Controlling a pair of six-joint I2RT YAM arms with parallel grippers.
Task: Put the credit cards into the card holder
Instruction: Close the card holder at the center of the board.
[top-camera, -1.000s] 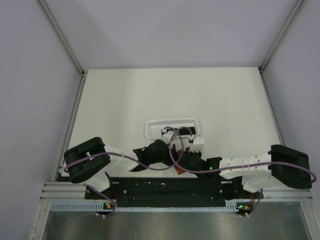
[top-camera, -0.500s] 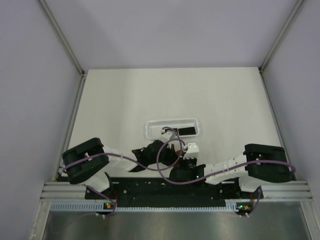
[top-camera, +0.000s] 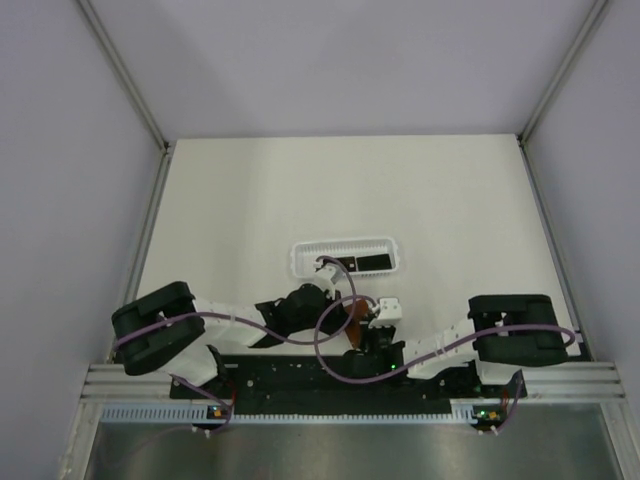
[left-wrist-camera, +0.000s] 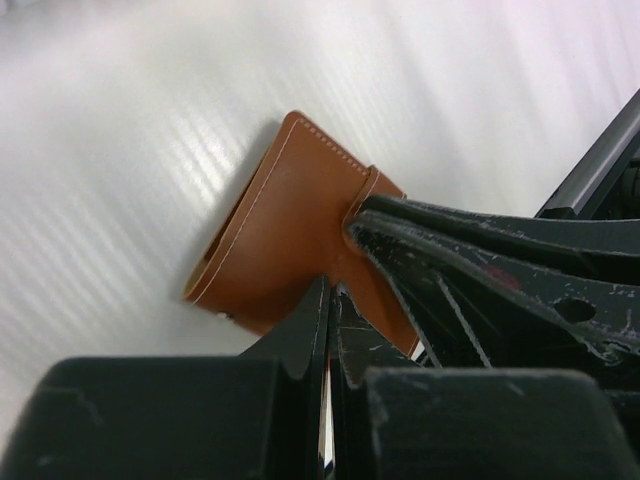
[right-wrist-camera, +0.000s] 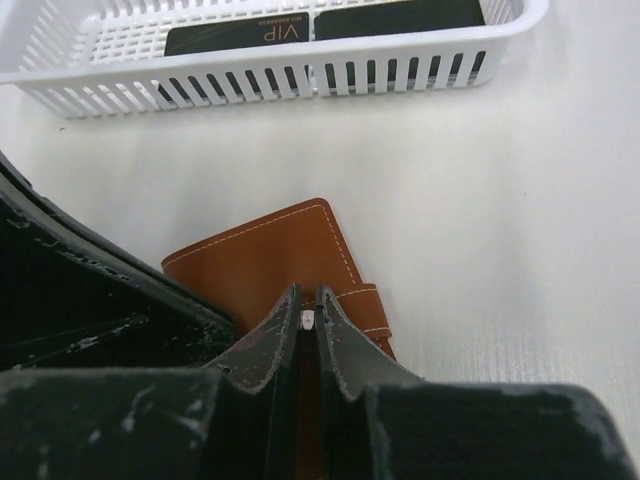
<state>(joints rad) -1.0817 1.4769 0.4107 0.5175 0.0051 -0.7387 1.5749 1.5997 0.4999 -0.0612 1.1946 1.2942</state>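
The brown leather card holder (right-wrist-camera: 262, 265) lies closed near the table's front edge, clasp tab (right-wrist-camera: 362, 305) to the right. It also shows in the left wrist view (left-wrist-camera: 285, 225) and as a brown sliver in the top view (top-camera: 353, 318). My right gripper (right-wrist-camera: 309, 297) is shut on it beside the tab, brown leather between the fingers. My left gripper (left-wrist-camera: 331, 290) is shut at its opposite edge, and the right fingers (left-wrist-camera: 470, 265) cross over it. Two black credit cards (right-wrist-camera: 235, 36) (right-wrist-camera: 398, 17) lie in the white basket. They show dark in the top view (top-camera: 372, 263).
The white slotted plastic basket (top-camera: 346, 256) stands just beyond the card holder, its long side facing the arms (right-wrist-camera: 300, 82). Both arms are folded close together at the near edge, purple cables looping over them. Grey walls enclose the table on the left, right and back.
My right arm has turned its gripper. Its gripper has stayed at the card holder. My left arm has shifted slightly left.
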